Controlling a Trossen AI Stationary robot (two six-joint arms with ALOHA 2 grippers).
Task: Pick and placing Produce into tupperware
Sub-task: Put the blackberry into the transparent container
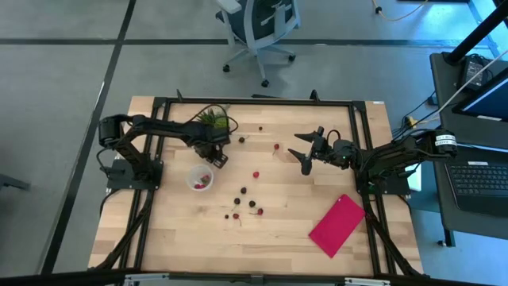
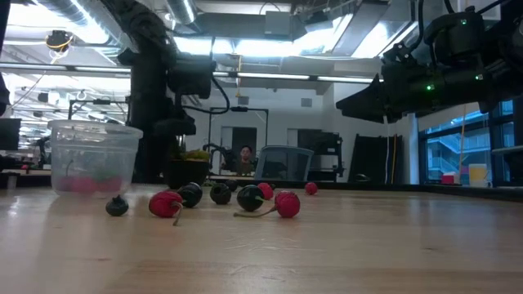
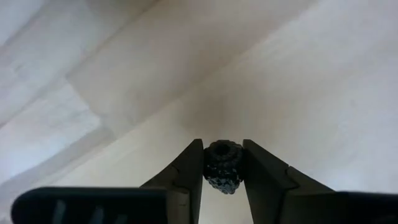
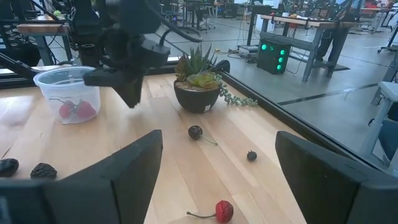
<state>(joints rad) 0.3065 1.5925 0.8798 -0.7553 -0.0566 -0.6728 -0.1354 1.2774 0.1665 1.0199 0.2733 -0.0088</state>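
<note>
Here a dark, bumpy berry (image 3: 224, 167) sits pinched between the two fingers of the left end effector (image 3: 223, 163), its knobbly surface showing between the dark pads above the pale wood. In the high view that left end effector (image 1: 216, 159) hangs just beside the potted plant (image 1: 213, 121) and just above the tupperware (image 1: 200, 179), which stands on the tabletop (image 1: 278, 230) near the left arm's base. The tupperware is a small round translucent cup, upright, with a few red pieces lying in its bottom; the right wrist view shows them through its wall (image 4: 68, 93).

The rest of the produce lies scattered on the wood. A loose cluster of red and dark pieces (image 1: 244, 202) sits toward the middle of the tabletop, apart from the tupperware, and the low view shows them close up, some with thin stems (image 2: 221, 198). A single red piece (image 1: 255, 174) lies between that cluster and the plant, another red one (image 1: 276, 146) farther toward the right arm, and a small dark one (image 1: 260, 127) near the far edge.

The right end effector (image 1: 305, 151) is held off the wood right of centre, its fingers spread wide with nothing between them. A flat pink-red rectangular piece (image 1: 337, 225) lies well apart, near the right arm's base.
</note>
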